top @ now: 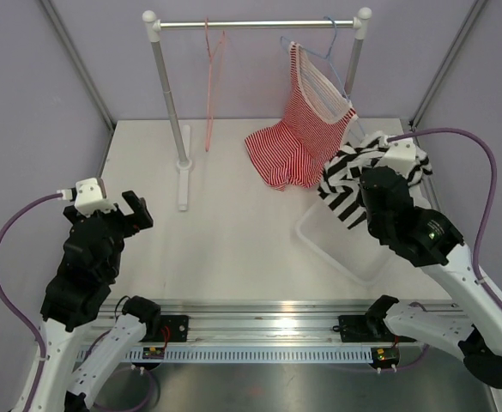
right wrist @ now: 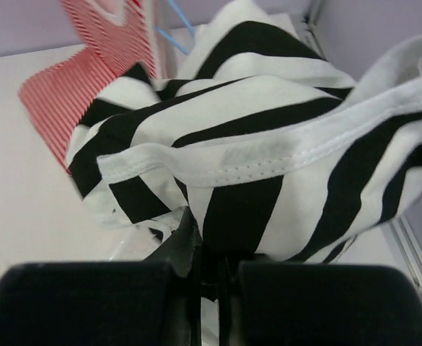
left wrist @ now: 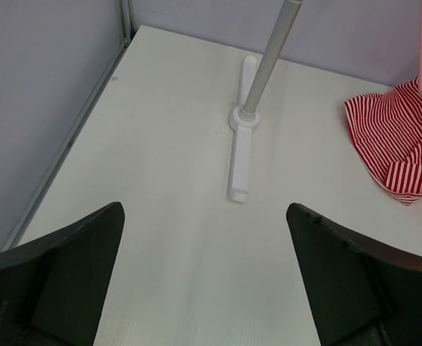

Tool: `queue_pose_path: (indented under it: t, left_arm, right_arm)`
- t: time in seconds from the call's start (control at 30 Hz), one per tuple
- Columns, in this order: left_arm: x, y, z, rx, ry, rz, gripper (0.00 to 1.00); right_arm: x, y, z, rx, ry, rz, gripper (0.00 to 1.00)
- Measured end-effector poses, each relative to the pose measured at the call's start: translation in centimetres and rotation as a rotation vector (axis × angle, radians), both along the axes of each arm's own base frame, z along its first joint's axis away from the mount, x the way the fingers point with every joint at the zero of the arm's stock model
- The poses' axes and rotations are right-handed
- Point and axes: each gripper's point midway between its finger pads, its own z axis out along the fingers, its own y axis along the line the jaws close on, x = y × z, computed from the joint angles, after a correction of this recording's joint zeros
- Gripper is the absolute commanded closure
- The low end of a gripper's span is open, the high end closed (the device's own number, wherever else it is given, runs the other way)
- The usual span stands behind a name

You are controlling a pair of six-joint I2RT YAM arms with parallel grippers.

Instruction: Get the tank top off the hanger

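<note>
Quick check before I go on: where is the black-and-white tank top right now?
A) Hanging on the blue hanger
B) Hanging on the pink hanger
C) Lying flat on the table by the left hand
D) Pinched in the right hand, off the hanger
D: the right hand is shut on the bunched tank top, while the pink hanger hangs bare on the rail.

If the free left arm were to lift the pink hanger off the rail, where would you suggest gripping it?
Probably the hanger, on its long wire below the hook, approached from the near left with the open left gripper closing across it: it hangs bare and thin, apart from the red striped top.
</note>
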Motion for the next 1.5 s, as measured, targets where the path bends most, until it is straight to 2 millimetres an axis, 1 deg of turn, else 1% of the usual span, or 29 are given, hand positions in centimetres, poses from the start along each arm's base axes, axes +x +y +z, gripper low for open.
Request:
queue_pose_path:
  t: [0.03,0.1,0.17,0.27,0.3,0.33,0.37,0.4,0.47,0.63,0.73,0.83,0.9,0.97,1.03,1.17,1.2,1.27,1.37,1.5]
  left_arm:
    - [0.0,0.1,0.0,0.0,0.001,0.004,0.01]
    - [0.2,0.2,-0.1,-0.001,0.004,0.009,0.01]
    - [0.4,0.3,-0.3,0.0,0.016,0.017,0.01]
    - [0.9,0.4,-0.7,0.002,0.037,0.028,0.01]
    - [1.0,0.5,-0.8,0.002,0.043,0.033,0.01]
    - [1.0,0.6,-0.9,0.002,0.048,0.037,0.01]
    - [1.1,0.7,-1.0,0.001,0.05,0.039,0.01]
    - [1.1,0.7,-1.0,0.001,0.051,0.04,0.01]
    - [1.1,0.7,-1.0,0.0,0.051,0.04,0.01]
    - [1.1,0.6,-1.0,-0.001,0.051,0.037,0.01]
    - [1.1,0.7,-1.0,0.0,0.055,0.039,0.01]
    - [1.4,0.8,-1.4,0.005,0.073,0.05,0.01]
    - [1.7,1.2,-1.7,0.008,0.091,0.069,0.01]
    - [2.0,1.6,-1.9,0.007,0.106,0.089,0.01]
    - [2.1,2.0,-2.2,0.004,0.12,0.104,0.01]
    - [2.1,2.3,-2.2,-0.003,0.122,0.115,0.01]
    - [2.1,2.4,-2.2,-0.003,0.122,0.116,0.01]
    - [1.9,2.4,-2.3,-0.005,0.122,0.118,0.01]
    - [1.3,2.5,-1.9,-0.012,0.102,0.119,0.01]
    - [0.0,2.8,-1.0,-0.023,0.048,0.124,0.01]
  right_arm:
    - [0.0,-1.4,-0.6,-0.004,0.009,-0.052,1.0]
    - [-0.3,-3.0,-2.4,-0.011,0.042,-0.113,1.0]
    - [-0.4,-3.1,-4.2,-0.019,0.078,-0.127,1.0]
    - [-0.4,-2.4,-7.6,-0.037,0.163,-0.12,1.0]
    - [-0.3,-2.1,-8.8,-0.043,0.194,-0.115,0.96]
    - [-0.3,-1.7,-9.9,-0.051,0.225,-0.108,0.76]
    - [-0.3,-1.4,-10.9,-0.05,0.251,-0.101,0.26]
    - [-0.4,-1.2,-11.6,-0.049,0.272,-0.096,0.12]
    - [-0.6,-1.1,-12.2,-0.053,0.293,-0.091,0.01]
    - [-1.0,-1.4,-12.0,-0.045,0.302,-0.101,0.01]
    - [-1.3,-1.4,-10.9,-0.026,0.293,-0.085,0.01]
    - [-1.7,-1.2,-8.0,0.015,0.249,-0.04,0.0]
    - [-2.1,-0.9,-5.4,0.061,0.199,0.009,0.0]
    - [-2.8,-1.1,-2.6,0.1,0.141,0.049,0.0]
    - [-3.6,-1.6,-0.2,0.121,0.089,0.075,0.01]
    - [-4.9,-3.4,2.9,0.115,0.03,0.067,0.01]
    - [-5.1,-3.8,3.2,0.105,0.024,0.057,0.0]
    - [-5.4,-4.6,3.3,0.077,0.025,0.035,0.0]
    - [-5.7,-5.5,2.8,0.034,0.043,0.016,0.0]
    - [-6.4,-6.2,2.1,0.018,0.039,0.016,0.01]
